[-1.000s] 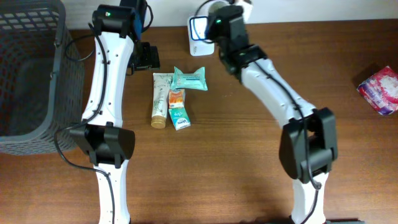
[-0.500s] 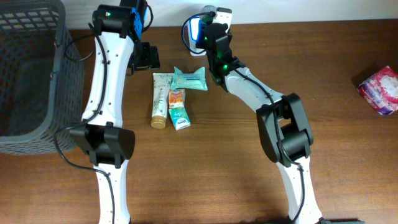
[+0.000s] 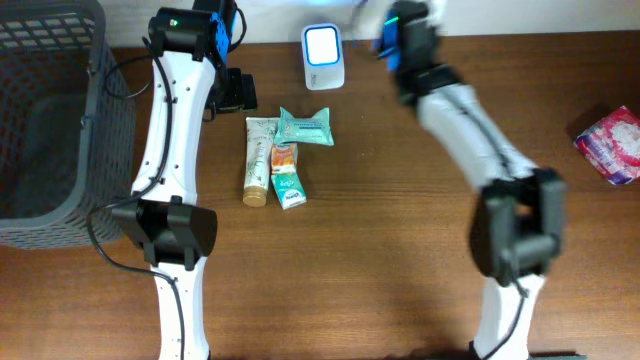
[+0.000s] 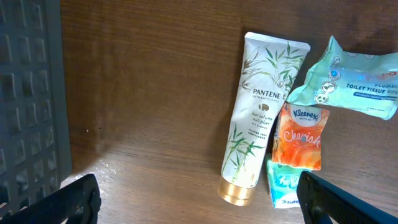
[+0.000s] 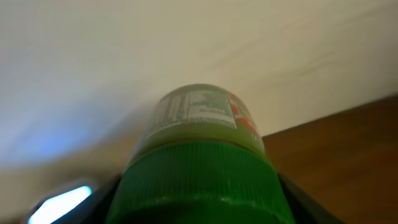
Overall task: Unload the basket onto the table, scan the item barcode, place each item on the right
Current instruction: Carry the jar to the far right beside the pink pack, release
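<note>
A bottle (image 5: 199, 130) with a green ribbed cap and a printed label fills the right wrist view, and my right gripper (image 5: 199, 202) is opening around its cap. In the overhead view that gripper (image 3: 402, 28) is blurred at the table's far edge, just right of the white scanner (image 3: 323, 44) with its lit window. The scanner's glow (image 5: 59, 202) shows at lower left in the right wrist view. My left gripper (image 3: 236, 92) hangs open near the far left and holds nothing. Its fingers (image 4: 71, 199) frame the end of a tube and a small teal pack.
A Pantene tube (image 3: 258, 160), a teal wipes pack (image 3: 304, 126), an orange Kleenex pack (image 3: 284, 156) and a small teal pack (image 3: 289, 189) lie together left of centre. A grey basket (image 3: 95, 120) stands at far left. A pink packet (image 3: 612, 145) lies at the right edge.
My right arm has swung to the right, from over the scanner to beside it, with the bottle in its jaws. The left arm has not moved.
</note>
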